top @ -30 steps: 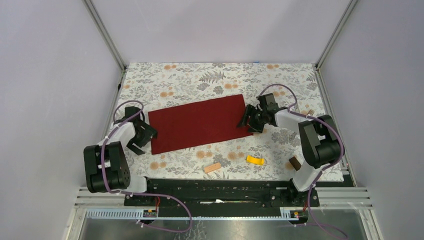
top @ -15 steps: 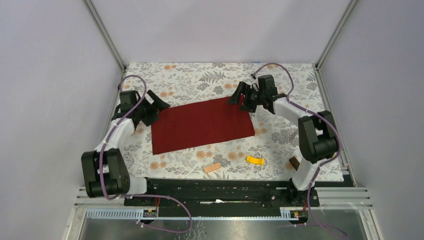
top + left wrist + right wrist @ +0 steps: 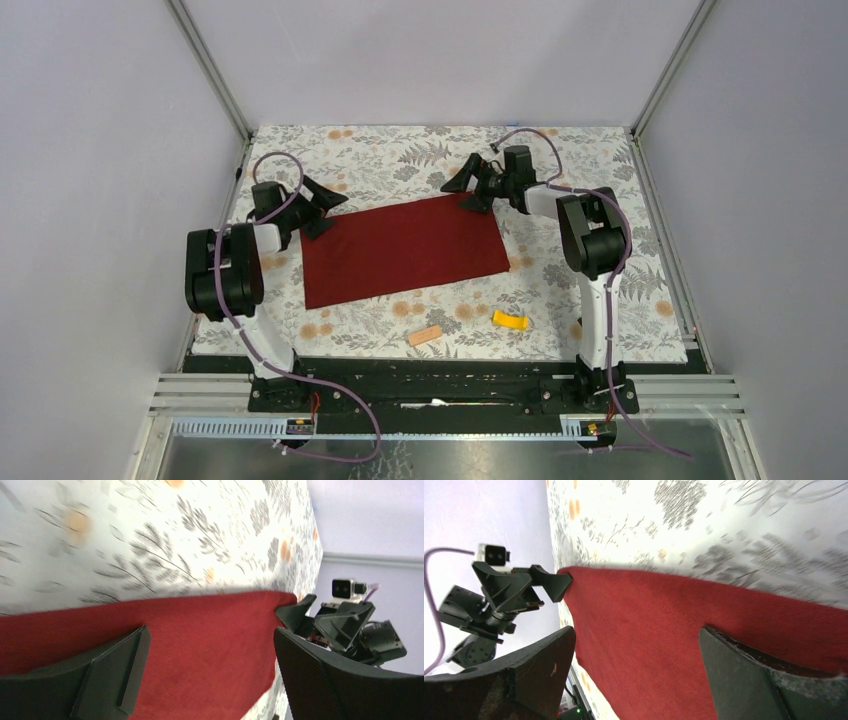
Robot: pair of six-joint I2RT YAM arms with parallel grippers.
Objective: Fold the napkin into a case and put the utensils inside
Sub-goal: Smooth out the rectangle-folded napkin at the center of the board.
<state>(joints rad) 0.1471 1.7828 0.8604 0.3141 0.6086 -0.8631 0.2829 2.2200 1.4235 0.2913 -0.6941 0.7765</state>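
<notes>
Napkin (image 3: 405, 250) flat between grippers, left gripper (image 3: 322, 210) at far-left corner, right gripper (image 3: 462, 195) at far-right corner, both spread wide, long axis left-right, right end slightly farther.

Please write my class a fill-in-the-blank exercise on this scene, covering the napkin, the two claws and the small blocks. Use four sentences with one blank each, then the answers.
1. The napkin lies spread flat, and its colour is dark ____.
2. The left claw and the right claw are each at a far ____ of the napkin.
3. Both claws have their jaws ____.
4. Near the arms' bases, the tan block lies to the left of a ____ block.

Missing words: red; corner; open; yellow.
</notes>
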